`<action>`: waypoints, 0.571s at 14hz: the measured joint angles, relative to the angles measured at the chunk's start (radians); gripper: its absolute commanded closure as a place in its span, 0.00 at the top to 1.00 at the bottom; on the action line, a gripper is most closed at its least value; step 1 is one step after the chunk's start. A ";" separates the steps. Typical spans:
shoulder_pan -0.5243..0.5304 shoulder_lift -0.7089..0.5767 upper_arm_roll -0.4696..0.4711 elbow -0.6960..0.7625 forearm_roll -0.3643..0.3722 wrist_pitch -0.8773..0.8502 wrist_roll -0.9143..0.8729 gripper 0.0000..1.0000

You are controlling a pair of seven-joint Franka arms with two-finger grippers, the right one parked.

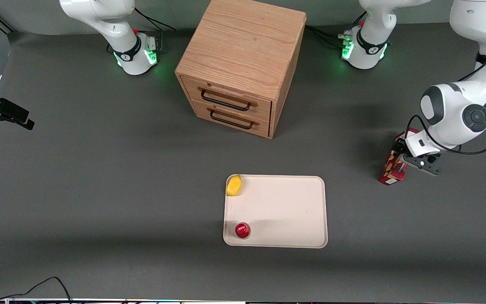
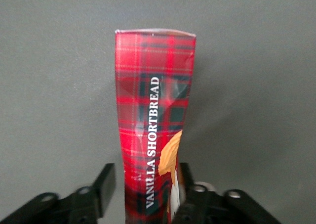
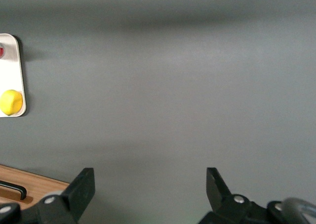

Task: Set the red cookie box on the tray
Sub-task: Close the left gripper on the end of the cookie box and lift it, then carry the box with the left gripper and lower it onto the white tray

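Left wrist view: the red cookie box [image 2: 154, 130], lifted above the bench toward the working arm's end, well apart from the tray [image 1: 285, 211], is gripped by the hand [image 2: 145, 192], whose fingers are pressed on it; light, crushable cardboard is judged, best held across its narrow sides.

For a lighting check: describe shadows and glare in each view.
Front view: the cabinet and tray cast soft shadows. Left wrist view: glossy sheen on the red cookie box between the gripper fingers. Right wrist view: a dim shadow band crosses the table.
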 measured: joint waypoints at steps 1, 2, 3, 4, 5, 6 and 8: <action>0.000 0.000 0.001 0.001 -0.001 0.000 0.000 0.00; 0.000 0.000 0.001 0.003 -0.004 0.000 0.000 0.00; 0.000 -0.002 0.001 0.005 -0.011 -0.004 0.000 0.00; 0.000 -0.003 0.001 0.011 -0.020 -0.016 0.001 0.00; 0.001 -0.008 0.001 0.026 -0.027 -0.045 0.001 0.00; 0.001 -0.020 0.001 0.053 -0.033 -0.096 -0.005 0.00; 0.001 -0.073 -0.001 0.164 -0.040 -0.296 -0.060 0.00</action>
